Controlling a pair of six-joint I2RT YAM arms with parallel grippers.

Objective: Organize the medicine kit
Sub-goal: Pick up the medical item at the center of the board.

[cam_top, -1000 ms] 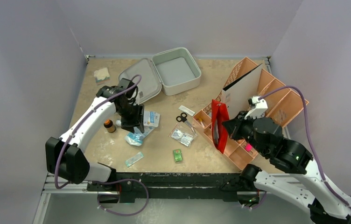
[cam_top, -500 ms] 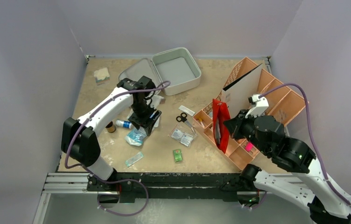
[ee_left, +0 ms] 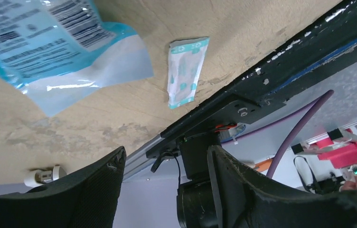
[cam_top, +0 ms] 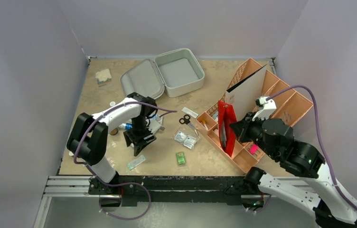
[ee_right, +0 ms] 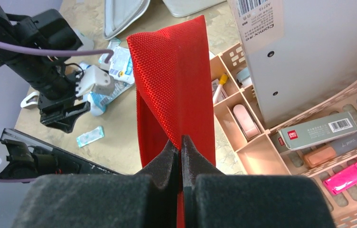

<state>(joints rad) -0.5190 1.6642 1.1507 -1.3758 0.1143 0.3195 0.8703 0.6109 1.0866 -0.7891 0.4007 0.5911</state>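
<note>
Your left gripper (cam_top: 139, 144) hangs low over the near-left part of the table (cam_top: 91, 90), fingers (ee_left: 98, 187) spread wide w/ nothing between them. In the left wrist view a teal sachet (ee_left: 186, 71) lies flat close to the table's near edge, and a blue-and-white pouch (ee_left: 48, 47) lies just beside it, not touching. Your right gripper (ee_right: 181, 147) is pinched tight on an edge of a red fabric pouch (ee_right: 176, 85), which stands upright over the near-left end of the orange tray (cam_top: 305, 102) (whether it touches the tray, can't tell). A white box (cam_top: 248, 90) stands in the tray just behind it. The medicine kit (cam_top: 182, 71) sits at the far middle of the table, open, its lid (cam_top: 142, 80) laid back to the left of the base, grey inside, well apart from both grippers. Btwn the arms: scissors (cam_top: 184, 119), blister packs (cam_top: 186, 138), and a green packet (cam_top: 181, 158) nearer you.
</note>
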